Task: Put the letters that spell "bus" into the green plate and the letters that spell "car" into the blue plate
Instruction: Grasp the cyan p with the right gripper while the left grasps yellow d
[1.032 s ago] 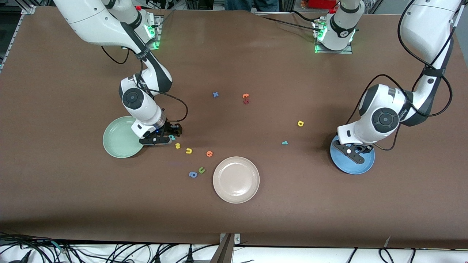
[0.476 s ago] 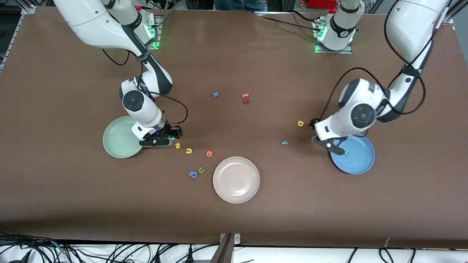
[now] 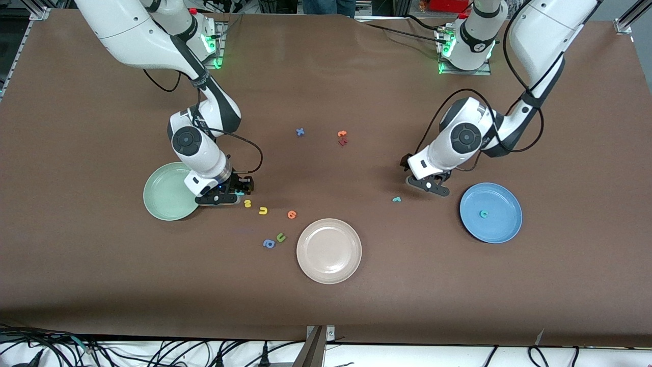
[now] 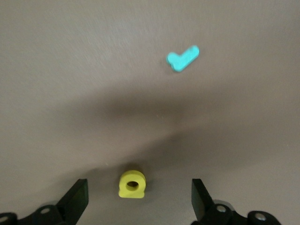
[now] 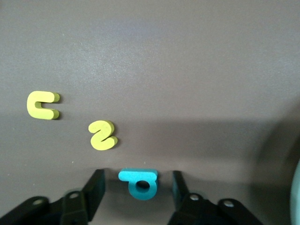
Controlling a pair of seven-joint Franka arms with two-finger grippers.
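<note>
In the right wrist view the teal b (image 5: 139, 183) lies on the table between the fingers of my right gripper (image 5: 137, 176), which is open with a small gap on each side. That gripper (image 3: 242, 188) is beside the green plate (image 3: 158, 196). The yellow s (image 3: 247, 203) and yellow u (image 3: 263, 210) lie close by. My left gripper (image 4: 139, 190) hangs open over the yellow a (image 4: 132, 183), its fingers wide apart; its arm hides the a in the front view. The teal r (image 3: 396, 199) lies near the left gripper (image 3: 412, 171). The teal c (image 3: 483, 214) rests in the blue plate (image 3: 501, 224).
A beige plate (image 3: 328, 251) sits nearer the front camera, mid-table. An orange round letter (image 3: 291, 214), a green u (image 3: 280, 237) and a blue a (image 3: 268, 244) lie beside it. A blue x (image 3: 300, 132) and orange and red letters (image 3: 342, 137) lie toward the bases.
The left arm moved off the blue plate, leaving the teal c in it, and now hangs over the yellow a. The right gripper's fingers have narrowed around the teal b.
</note>
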